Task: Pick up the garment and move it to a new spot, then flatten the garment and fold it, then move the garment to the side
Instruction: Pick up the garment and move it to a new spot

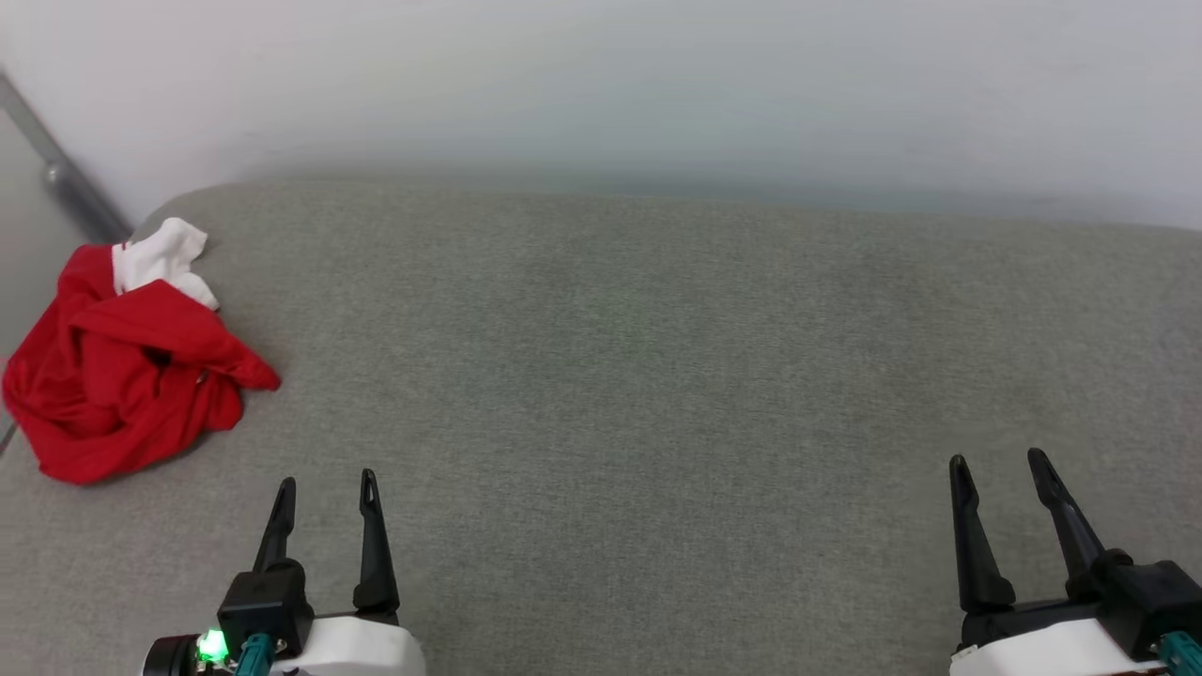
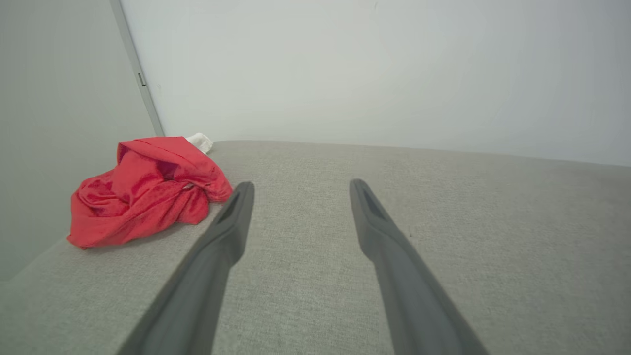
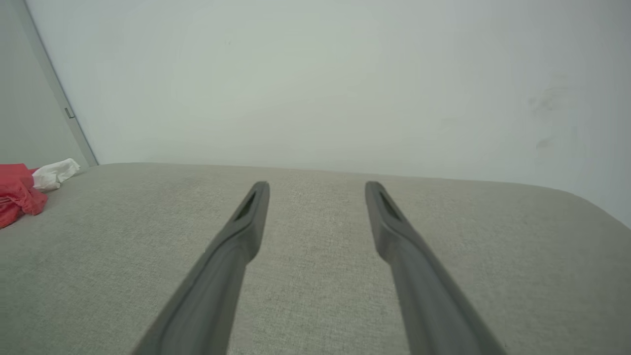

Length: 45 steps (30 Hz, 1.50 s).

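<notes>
Nothing is done yet: the crumpled red jersey T-shirt [image 1: 122,376] lies at the grey fabric surface's [image 1: 657,376] left edge, untouched, while the left gripper [image 1: 327,479] and right gripper [image 1: 997,457] hover empty, jaws spread.

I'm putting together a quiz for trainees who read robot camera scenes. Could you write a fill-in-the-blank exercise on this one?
1. The crumpled garment is mostly ____, with a white sleeve showing.
2. It lies on the grey cushion toward the robot's ____ side.
3. The left hand and right hand both stand ____, holding nothing.

Missing words: red; left; open.
</notes>
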{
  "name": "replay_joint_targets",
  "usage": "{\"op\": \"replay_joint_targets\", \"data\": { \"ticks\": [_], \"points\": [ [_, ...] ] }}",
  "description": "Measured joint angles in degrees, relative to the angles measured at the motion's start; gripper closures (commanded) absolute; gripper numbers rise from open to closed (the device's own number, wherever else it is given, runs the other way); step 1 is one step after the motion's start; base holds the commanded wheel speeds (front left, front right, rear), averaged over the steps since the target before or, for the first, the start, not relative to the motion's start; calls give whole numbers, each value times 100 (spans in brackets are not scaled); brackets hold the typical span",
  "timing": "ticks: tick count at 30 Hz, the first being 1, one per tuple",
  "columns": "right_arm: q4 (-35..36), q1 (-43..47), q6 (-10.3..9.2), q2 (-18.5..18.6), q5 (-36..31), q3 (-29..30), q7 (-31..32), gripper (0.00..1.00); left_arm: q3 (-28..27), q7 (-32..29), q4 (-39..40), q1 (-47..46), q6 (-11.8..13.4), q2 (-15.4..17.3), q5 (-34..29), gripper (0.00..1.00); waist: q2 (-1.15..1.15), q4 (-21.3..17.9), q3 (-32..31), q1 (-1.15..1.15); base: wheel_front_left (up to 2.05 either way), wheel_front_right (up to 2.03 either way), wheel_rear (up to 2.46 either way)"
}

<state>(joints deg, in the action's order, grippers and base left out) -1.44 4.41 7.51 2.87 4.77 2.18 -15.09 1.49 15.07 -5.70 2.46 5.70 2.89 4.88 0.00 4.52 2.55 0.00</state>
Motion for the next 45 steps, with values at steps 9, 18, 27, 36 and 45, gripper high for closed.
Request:
{"op": "replay_joint_targets", "data": {
  "ticks": [9, 18, 27, 36, 45],
  "points": [
    [54, 34, 0, 0, -73, -14, 0, 0, -87, 0, 13, -24, 41, 2, 82, 0, 0, 703, 16, 0, 0, 0, 0],
    [65, 59, 0, 0, -98, -76, 0, 0, -162, 0, 13, 30, 140, 0, 129, 0, 0, 1481, -16, 0, 0, 0, 0],
    [63, 93, 0, 0, -108, -116, 0, 0, -276, 0, 69, 88, 188, 1, 140, 0, 0, 2140, -69, 0, 0, 0, 0],
    [46, 121, 0, 0, -98, -182, 0, 0, -400, 0, 114, 188, 159, 1, 127, 0, 0, 2378, -148, 0, 0, 0, 0],
    [122, 80, 0, -1, -215, -166, 0, 0, -712, 0, 131, -325, -162, 107, 31, 0, 0, 2270, 46, 0, 0, 0, 0]
  ]
}}
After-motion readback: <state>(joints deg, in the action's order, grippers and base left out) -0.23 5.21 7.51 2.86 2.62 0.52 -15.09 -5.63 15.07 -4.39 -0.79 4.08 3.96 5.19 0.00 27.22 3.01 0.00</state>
